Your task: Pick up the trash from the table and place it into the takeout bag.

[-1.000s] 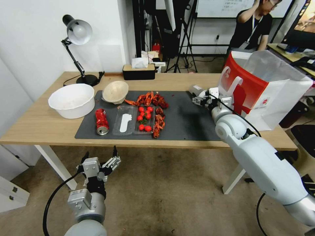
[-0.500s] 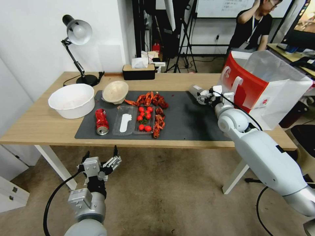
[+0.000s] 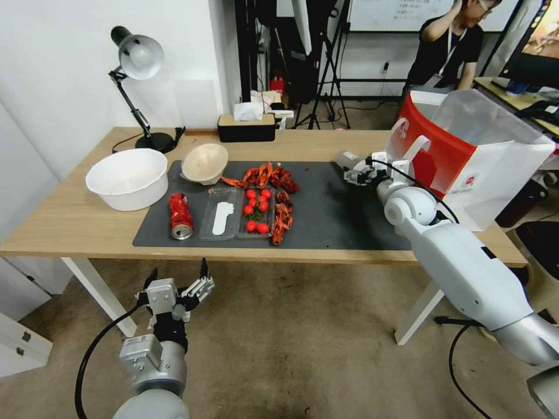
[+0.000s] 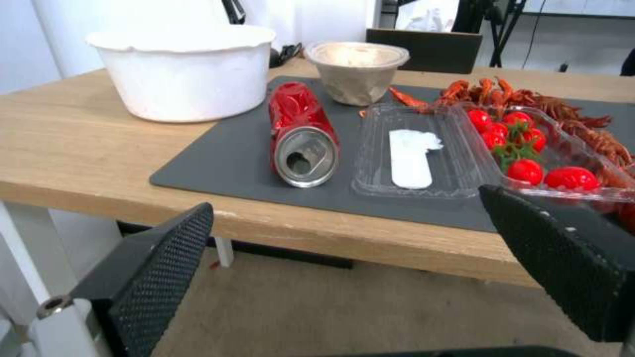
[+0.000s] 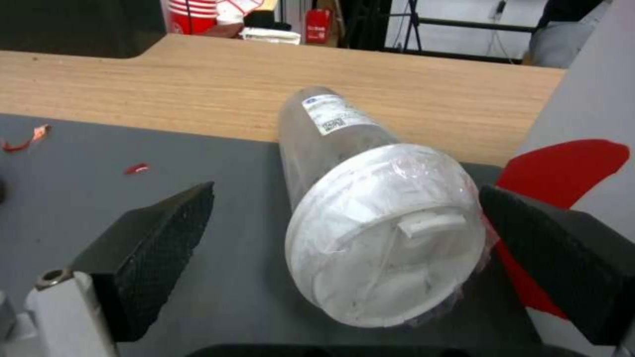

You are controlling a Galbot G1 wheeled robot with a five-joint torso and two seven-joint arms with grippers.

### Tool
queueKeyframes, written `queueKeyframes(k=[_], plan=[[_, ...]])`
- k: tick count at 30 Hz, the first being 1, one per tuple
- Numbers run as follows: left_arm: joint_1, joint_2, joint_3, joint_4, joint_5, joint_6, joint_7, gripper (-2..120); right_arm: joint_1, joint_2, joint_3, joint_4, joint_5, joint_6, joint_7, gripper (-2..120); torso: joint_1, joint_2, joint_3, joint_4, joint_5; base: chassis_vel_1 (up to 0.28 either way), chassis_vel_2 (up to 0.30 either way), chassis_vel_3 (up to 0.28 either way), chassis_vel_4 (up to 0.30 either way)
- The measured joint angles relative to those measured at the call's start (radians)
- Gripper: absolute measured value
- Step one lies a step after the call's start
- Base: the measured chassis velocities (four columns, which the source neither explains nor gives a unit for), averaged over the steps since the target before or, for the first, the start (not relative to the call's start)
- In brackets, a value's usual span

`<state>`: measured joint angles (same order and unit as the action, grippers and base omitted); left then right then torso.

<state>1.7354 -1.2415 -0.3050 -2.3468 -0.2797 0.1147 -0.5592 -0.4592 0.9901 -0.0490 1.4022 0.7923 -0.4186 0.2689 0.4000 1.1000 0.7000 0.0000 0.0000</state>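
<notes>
Grey floor lies under the left pincer, which hangs spread apart below the counter's near edge. On the dark grey mat, a crushed red can lies on its side beside a clear plastic tray of cherry tomatoes. Farther back sits a beige paper bowl. At the mat's far right, the right pincer straddles, fingers apart, a clear white-lidded cup lying on its side, just beside the takeout bag
</notes>
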Motion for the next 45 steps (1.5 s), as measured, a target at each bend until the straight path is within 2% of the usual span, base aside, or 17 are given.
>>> queueKeyframes(k=[45], plan=[[0.003, 0.008, -0.002, -0.007, -0.002, -0.003, -0.003, 100, 0.064, 0.041, -0.025, -0.141, -0.008, 0.009, -0.027, 100, 0.0, 0.0, 0.0, -0.0001, 0.0, 0.0, 0.0, 0.0, 0.0]])
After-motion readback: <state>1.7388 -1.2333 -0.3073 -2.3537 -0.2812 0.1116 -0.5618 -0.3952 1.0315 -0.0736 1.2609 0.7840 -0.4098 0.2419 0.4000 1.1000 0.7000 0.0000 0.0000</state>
